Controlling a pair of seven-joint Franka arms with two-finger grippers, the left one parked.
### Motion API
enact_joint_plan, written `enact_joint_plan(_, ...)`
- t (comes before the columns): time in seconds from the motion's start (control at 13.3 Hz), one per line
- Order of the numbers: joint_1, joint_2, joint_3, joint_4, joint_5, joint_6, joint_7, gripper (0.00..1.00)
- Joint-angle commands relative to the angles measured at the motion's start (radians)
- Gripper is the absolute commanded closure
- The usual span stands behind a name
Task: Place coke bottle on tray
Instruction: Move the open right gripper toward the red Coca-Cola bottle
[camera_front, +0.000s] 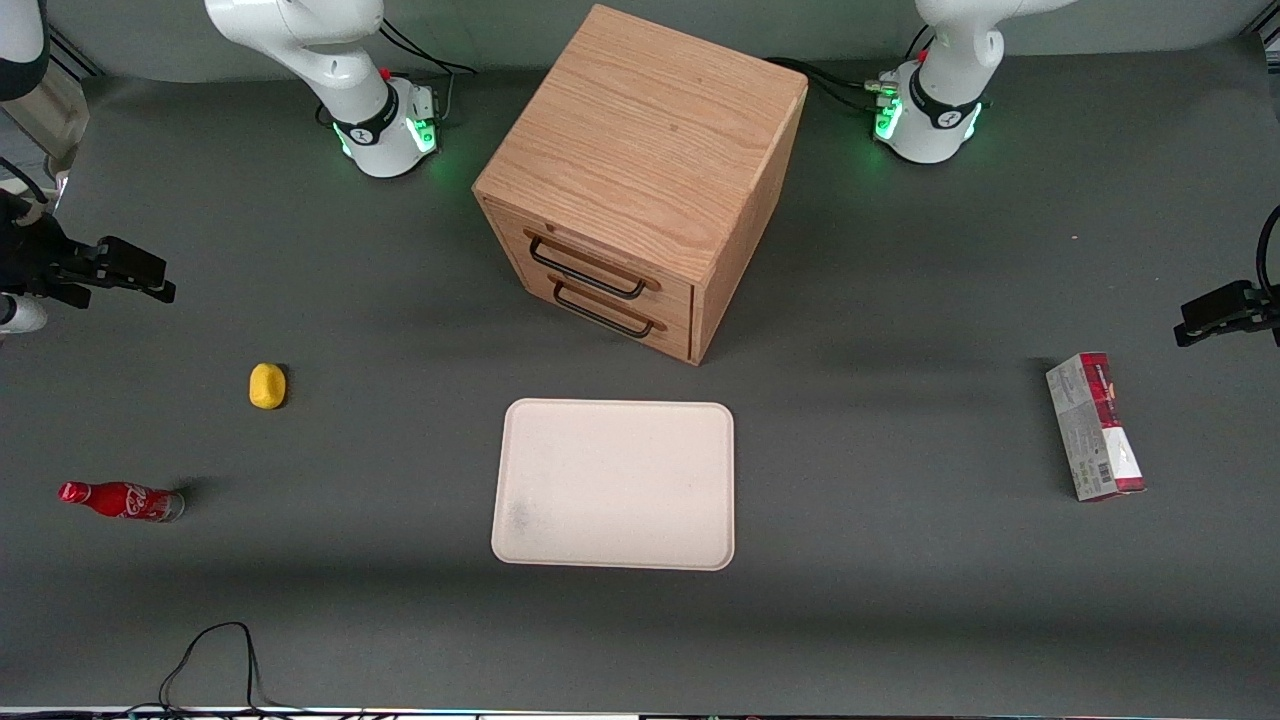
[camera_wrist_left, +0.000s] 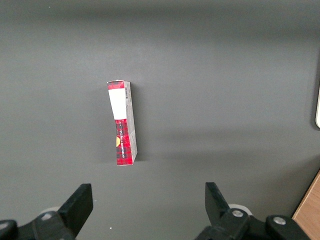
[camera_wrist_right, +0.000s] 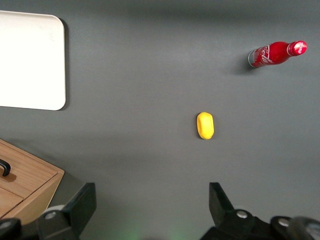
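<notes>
A wooden drawer cabinet (camera_front: 640, 180) stands on the grey counter (camera_front: 900, 620) with the cream-white tray (camera_front: 615, 484) lying bare in front of it, nearer the front camera. Toward the parked arm's end lies a red-and-grey carton (camera_front: 1095, 427). Toward the working arm's end the gripper (camera_wrist_right: 150, 212) hangs above the counter with its fingers (camera_wrist_right: 82, 202) spread apart and holding nothing, a small yellow object (camera_front: 267, 385) lies nearer the camera, and nearer still is the coke bottle (camera_front: 122, 500), well apart from the tray.
</notes>
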Motion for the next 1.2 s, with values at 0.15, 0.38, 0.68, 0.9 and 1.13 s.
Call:
enact_joint_plan(0.15,0.01,-0.016,-0.008,-0.007,0.004,-0.009,0.018,0.0)
enact_joint_plan(0.38,0.01,-0.016,-0.008,-0.007,0.004,-0.009,0.017,0.0)
enact_joint_plan(0.68,0.002,-0.014,-0.009,-0.014,0.005,-0.014,0.018,0.0)
enact_joint_plan(0.9,0.002,-0.012,-0.019,-0.014,0.008,-0.014,0.02,0.0)
enact_joint_plan(1.13,-0.01,0.01,-0.034,0.019,0.002,-0.012,0.0,0.0)
